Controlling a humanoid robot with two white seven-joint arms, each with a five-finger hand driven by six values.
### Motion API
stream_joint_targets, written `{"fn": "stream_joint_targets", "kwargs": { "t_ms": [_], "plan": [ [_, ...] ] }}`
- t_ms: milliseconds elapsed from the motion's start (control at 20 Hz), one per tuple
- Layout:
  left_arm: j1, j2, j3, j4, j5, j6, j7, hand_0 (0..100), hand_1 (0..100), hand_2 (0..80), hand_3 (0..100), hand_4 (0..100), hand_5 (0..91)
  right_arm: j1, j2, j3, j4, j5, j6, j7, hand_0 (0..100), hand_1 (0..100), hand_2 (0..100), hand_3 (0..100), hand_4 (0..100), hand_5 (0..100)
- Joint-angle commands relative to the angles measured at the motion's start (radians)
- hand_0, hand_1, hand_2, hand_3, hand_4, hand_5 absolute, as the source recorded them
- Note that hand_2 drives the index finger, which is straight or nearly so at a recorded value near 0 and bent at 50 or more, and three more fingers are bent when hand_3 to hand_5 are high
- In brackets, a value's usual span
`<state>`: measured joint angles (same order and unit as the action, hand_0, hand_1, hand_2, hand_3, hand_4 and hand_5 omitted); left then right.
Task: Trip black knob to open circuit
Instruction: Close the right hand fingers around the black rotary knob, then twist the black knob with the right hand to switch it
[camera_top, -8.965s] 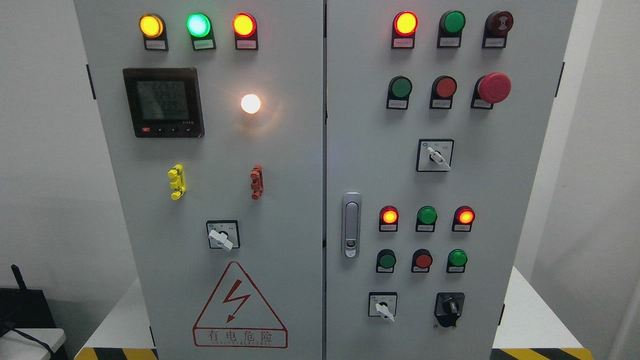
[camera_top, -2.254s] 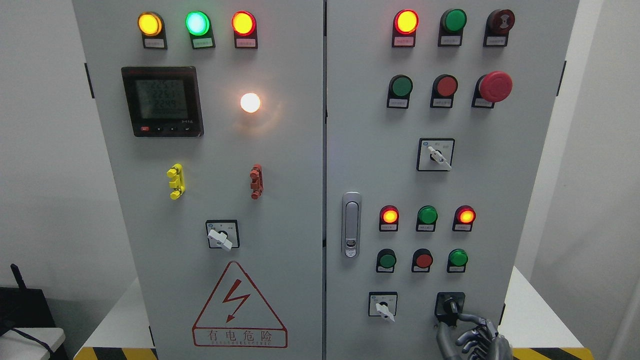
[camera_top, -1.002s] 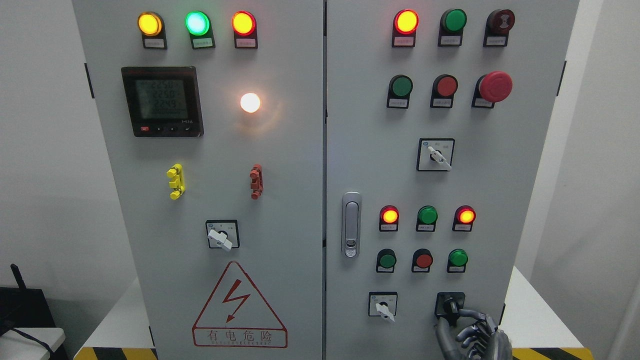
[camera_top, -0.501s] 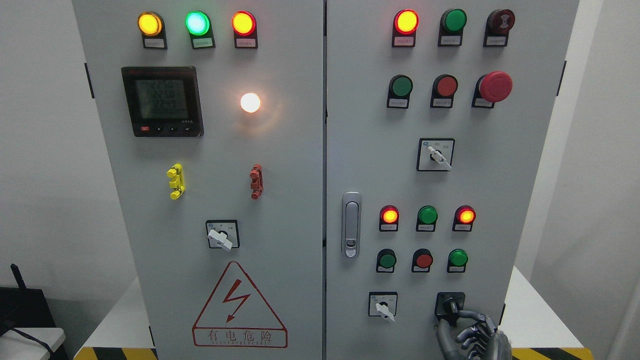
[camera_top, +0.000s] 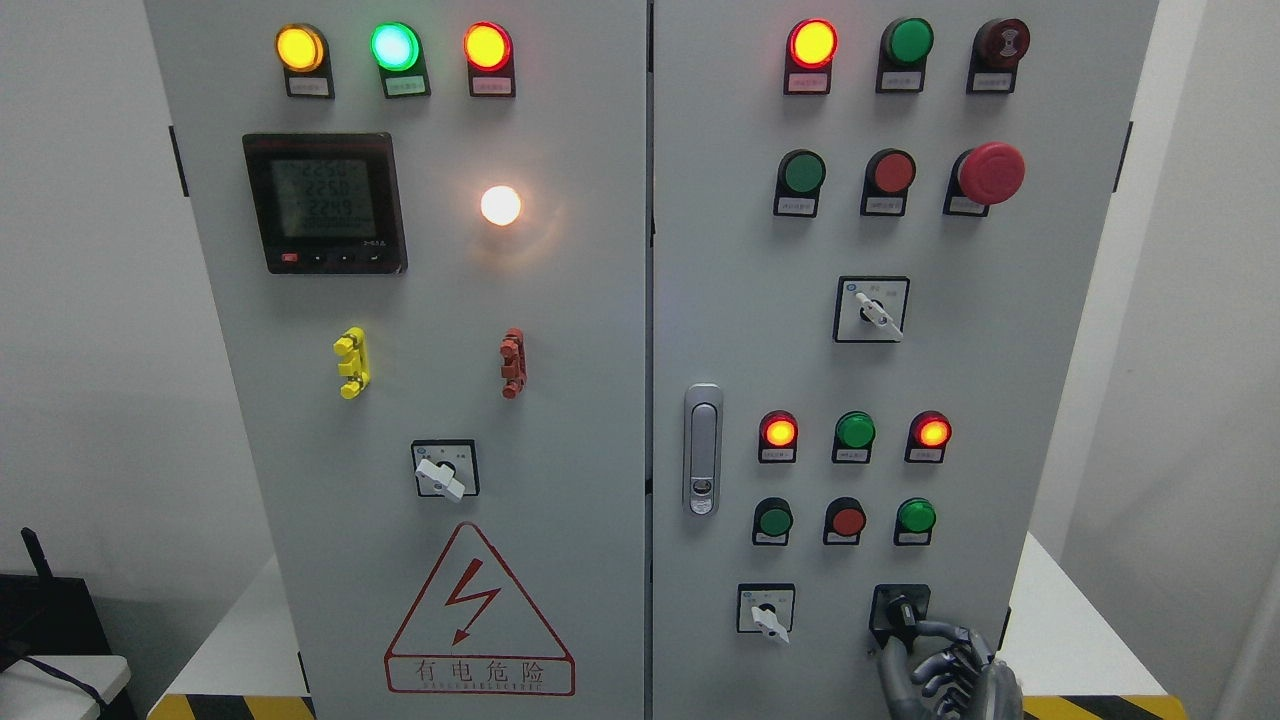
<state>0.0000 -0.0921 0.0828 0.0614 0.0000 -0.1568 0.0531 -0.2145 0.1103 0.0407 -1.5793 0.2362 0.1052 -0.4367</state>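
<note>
Grey control cabinet (camera_top: 600, 420), two doors, seen head-on from the head camera. Landmark for everything below: the silver door latch (camera_top: 703, 450) on the right door's inner edge.

Black knob (camera_top: 902, 614) — low and well to the right of the latch, in the bottom row of the right door, on a dark square plate. Its short handle stands roughly upright.

Right hand (camera_top: 945, 668) comes up from the bottom edge, below and right of the latch, just under the knob. Dark metallic fingers (camera_top: 938, 630): one curves over from the right to the knob's handle and another rises on its left side, so the two pinch it; the remaining fingers are curled below. Contact looks made, though the tips are small in the frame.

White-handled selector (camera_top: 768, 616) sits directly left of the knob, below the latch, apart from the hand.

Right of the latch, a row of three lamps — red lit (camera_top: 778, 432), green dark (camera_top: 854, 431), red lit (camera_top: 931, 432).

Far left of the latch, on the other door, a black meter (camera_top: 325, 203) with a lit display; a hazard triangle (camera_top: 479, 612) lower down.
</note>
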Motion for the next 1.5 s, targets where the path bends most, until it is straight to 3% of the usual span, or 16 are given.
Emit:
{"fn": "stream_joint_targets", "kwargs": {
  "t_ms": [0, 1452],
  "plan": [
    [-0.008, 0.000, 0.000, 0.000, -0.034, 0.000, 0.001, 12, 39, 0.0, 0, 0, 0.0, 0.000, 0.000, 0.001, -0.004, 0.002, 0.001, -0.001, 45, 85, 46, 83, 88, 95],
    [-0.008, 0.000, 0.000, 0.000, -0.034, 0.000, 0.001, 12, 39, 0.0, 0, 0, 0.0, -0.008, 0.015, 0.005, -0.001, 0.006, 0.016, -0.001, 49, 84, 51, 86, 90, 96]
  ]
}}
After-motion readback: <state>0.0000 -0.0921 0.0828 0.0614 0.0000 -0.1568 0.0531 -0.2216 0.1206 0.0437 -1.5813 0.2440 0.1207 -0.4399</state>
